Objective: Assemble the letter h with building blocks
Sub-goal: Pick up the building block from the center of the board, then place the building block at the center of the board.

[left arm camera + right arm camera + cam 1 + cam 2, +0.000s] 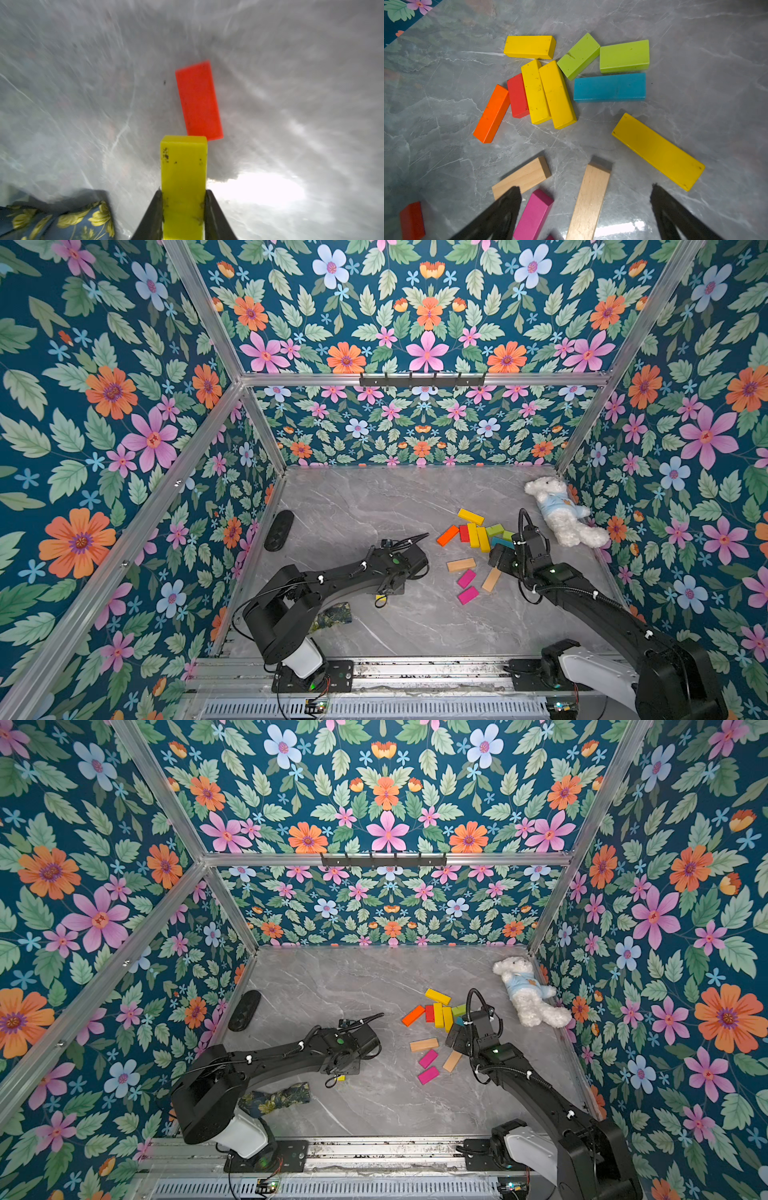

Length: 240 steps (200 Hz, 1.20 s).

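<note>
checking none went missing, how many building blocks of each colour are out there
yellow blocks: 5, one held by the left gripper
red blocks: 2
orange block: 1
green blocks: 2
blue block: 1
pink blocks: 2
plain wood blocks: 2
total: 15

Bright even light; blurred left-wrist view.
</note>
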Available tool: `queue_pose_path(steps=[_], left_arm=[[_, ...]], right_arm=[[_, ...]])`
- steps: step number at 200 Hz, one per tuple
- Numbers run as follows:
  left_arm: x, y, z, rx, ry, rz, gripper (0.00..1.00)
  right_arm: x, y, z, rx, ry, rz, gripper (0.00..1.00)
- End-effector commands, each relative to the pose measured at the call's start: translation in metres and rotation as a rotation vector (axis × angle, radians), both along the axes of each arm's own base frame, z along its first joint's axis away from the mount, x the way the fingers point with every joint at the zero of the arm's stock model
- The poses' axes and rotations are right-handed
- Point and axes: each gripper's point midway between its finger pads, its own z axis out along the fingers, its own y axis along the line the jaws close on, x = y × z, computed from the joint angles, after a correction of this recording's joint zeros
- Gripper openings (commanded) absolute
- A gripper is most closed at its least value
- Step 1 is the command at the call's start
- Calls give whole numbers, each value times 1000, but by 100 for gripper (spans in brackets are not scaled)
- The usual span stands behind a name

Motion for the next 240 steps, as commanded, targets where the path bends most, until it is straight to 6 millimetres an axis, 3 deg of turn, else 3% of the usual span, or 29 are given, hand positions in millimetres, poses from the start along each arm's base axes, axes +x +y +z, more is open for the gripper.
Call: queue_pose_path(steps=[1, 23, 51, 67, 99, 127, 163, 220, 240], left_arm=[[27, -1, 35, 22, -101, -35, 25], [59, -10, 53, -25, -150, -53, 26], [103, -3, 57, -42, -193, -50, 26], [123, 7, 47, -13, -193, -51, 26], [153, 19, 6, -2, -130, -36, 25], [175, 18, -1, -29, -138, -42, 26], [188, 19, -14, -41, -100, -39, 25], [185, 20, -34, -24, -57, -48, 26], [185, 19, -35, -25, -58, -50, 31]], right_arm=[[5, 1, 4, 11, -22, -10, 99], [5, 1, 4, 14, -23, -10, 99], [4, 2, 4, 16, -22, -7, 99], [4, 3, 3, 20, -22, -4, 99], [4, 5, 3, 32, -24, 4, 99], [3, 6, 4, 35, -28, 13, 99], [2, 6, 3, 34, -27, 15, 99], [4, 7, 5, 32, -27, 21, 99], [3, 7, 5, 29, -27, 21, 99]])
